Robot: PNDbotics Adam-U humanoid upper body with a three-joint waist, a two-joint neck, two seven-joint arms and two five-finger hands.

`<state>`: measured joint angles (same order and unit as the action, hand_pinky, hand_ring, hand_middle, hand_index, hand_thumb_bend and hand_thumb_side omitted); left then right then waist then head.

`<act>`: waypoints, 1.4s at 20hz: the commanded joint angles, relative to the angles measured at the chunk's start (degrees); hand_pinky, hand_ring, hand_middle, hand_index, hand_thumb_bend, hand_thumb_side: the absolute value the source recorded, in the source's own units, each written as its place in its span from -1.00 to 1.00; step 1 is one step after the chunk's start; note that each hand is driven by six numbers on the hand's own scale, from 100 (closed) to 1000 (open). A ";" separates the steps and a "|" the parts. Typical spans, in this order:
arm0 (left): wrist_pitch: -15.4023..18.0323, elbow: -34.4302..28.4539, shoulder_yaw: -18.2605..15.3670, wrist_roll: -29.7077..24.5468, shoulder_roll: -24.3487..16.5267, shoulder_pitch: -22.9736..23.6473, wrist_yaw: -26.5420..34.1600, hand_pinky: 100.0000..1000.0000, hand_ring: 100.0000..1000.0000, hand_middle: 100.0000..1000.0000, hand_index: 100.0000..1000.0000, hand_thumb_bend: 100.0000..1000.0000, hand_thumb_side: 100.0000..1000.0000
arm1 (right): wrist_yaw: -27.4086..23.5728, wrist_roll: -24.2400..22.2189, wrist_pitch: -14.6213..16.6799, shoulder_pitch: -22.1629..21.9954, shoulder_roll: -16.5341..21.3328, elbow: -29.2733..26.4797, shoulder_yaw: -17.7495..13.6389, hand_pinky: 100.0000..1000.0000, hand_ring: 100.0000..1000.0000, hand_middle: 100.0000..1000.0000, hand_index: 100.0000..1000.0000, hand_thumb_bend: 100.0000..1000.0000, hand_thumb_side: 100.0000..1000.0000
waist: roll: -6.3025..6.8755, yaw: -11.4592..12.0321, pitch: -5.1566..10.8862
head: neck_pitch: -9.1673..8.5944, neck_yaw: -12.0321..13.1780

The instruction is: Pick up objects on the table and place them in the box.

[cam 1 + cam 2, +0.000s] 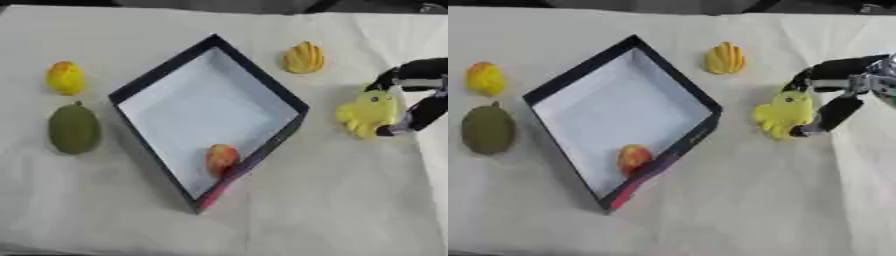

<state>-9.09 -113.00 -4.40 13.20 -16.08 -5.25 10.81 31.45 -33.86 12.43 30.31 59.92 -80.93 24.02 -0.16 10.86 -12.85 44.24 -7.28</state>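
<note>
Box (262,85) sits between yellow toy (367,114) and green fruit (73,128).

the right hand (833,95) reaches in from the right edge, its dark fingers (826,116) curled.

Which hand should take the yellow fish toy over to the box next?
The right hand. Its fingers already curl around the yellow fish toy, which lies on the robot's right of the box. The left hand shows in neither view.
</note>
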 commanded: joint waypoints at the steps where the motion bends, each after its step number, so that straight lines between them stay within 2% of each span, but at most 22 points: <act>1: 0.05 -0.86 -0.24 -0.05 -0.67 -0.72 -0.13 0.73 0.39 0.42 0.62 -0.92 0.86 | -0.83 3.50 -0.98 0.63 0.96 -0.04 -0.37 0.66 0.40 0.06 0.36 -0.70 -0.22 | -0.20 -0.37 0.14 | -0.12 0.00; 2: 0.03 -0.84 -0.24 -0.03 -0.66 -0.74 -0.10 0.73 0.39 0.42 0.62 -0.92 0.86 | -1.94 5.84 -2.09 0.54 0.89 -0.30 -0.42 0.66 0.40 0.06 0.36 -0.70 -0.22 | -0.26 -0.51 0.22 | -0.12 0.03; 3: 0.01 -0.82 -0.23 -0.03 -0.65 -0.76 -0.07 0.73 0.39 0.42 0.62 -0.91 0.86 | -3.14 8.12 -3.22 0.41 0.89 -0.66 -0.47 0.63 0.30 -0.09 0.21 -1.00 -0.38 | -0.30 -0.66 0.29 | -0.12 0.05; 6: -0.02 -0.80 -0.24 -0.03 -0.68 -0.83 0.00 0.73 0.39 0.42 0.62 -0.91 0.86 | -7.35 15.23 -6.12 -0.53 1.62 -3.75 -0.81 0.61 0.22 -0.17 0.11 -1.00 -0.52 | -0.42 -1.23 0.52 | -0.12 0.18; 8: -0.01 -0.80 -0.28 0.00 -0.73 -0.83 0.04 0.73 0.39 0.42 0.62 -0.91 0.86 | -9.43 17.59 -6.81 -1.44 2.73 -7.18 -1.35 0.60 0.20 -0.19 0.09 -1.00 -0.57 | -0.51 -1.49 0.70 | -0.12 0.27; 15: 0.02 -0.85 -0.41 0.13 -0.97 -0.58 0.08 0.74 0.39 0.42 0.62 -0.91 0.85 | -12.82 18.69 -7.68 -2.95 7.36 -22.87 -6.69 0.58 0.18 -0.17 0.11 -1.00 -0.59 | -0.71 -2.09 1.23 | -0.12 0.64; 19: -0.01 -0.80 -0.33 0.07 -1.09 -0.43 0.06 0.74 0.39 0.43 0.62 -0.91 0.85 | -14.10 18.43 -8.49 -0.48 8.30 -29.60 -7.51 0.57 0.21 -0.16 0.12 -1.00 -0.58 | -0.78 -2.06 1.37 | -0.12 0.66; 23: -0.05 -0.73 -0.12 -0.17 -1.27 -0.31 0.07 0.74 0.39 0.43 0.62 -0.91 0.85 | -15.21 15.19 -9.05 6.55 6.50 -33.22 -3.87 0.56 0.20 -0.16 0.12 -1.00 -0.55 | -0.82 -1.85 1.64 | -0.12 0.34; 25: -0.06 -0.69 0.01 -0.31 -1.37 -0.22 0.09 0.74 0.39 0.43 0.62 -0.91 0.85 | -15.36 12.12 -9.39 12.04 3.69 -33.04 -0.24 0.55 0.18 -0.16 0.12 -1.00 -0.50 | -0.83 -1.66 1.85 | -0.12 0.07; 28: -0.04 -0.62 0.02 -0.36 -1.43 0.01 0.08 0.74 0.39 0.43 0.62 -0.91 0.85 | -14.41 7.81 -11.03 20.44 -2.65 -29.02 5.65 0.55 0.17 -0.15 0.12 -1.00 -0.52 | -0.78 -1.78 2.10 | -0.12 0.04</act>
<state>-9.21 -112.99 -4.37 13.06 -16.14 -5.04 10.82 16.86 -24.42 1.90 49.48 58.48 -110.96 28.26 -0.23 9.10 -12.70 44.24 -7.08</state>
